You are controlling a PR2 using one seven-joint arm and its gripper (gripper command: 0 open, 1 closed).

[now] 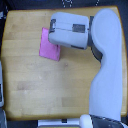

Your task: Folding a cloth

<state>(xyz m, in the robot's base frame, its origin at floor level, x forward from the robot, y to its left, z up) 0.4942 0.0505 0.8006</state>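
The pink-magenta cloth [48,46] lies flat on the wooden tabletop [45,85], in the upper middle of the exterior view. Its upper right part is hidden under my arm's grey-white wrist. My gripper [51,28] reaches in from the exterior view's right and sits over the cloth's top right corner. The picture is blurred and the fingers are seen from above, so I cannot tell whether they are open, shut, or holding the cloth.
My large white arm [107,70] runs from the bottom right up along the right side of the table. A pale object [1,87] stands at the table's left edge. Dark floor surrounds the table.
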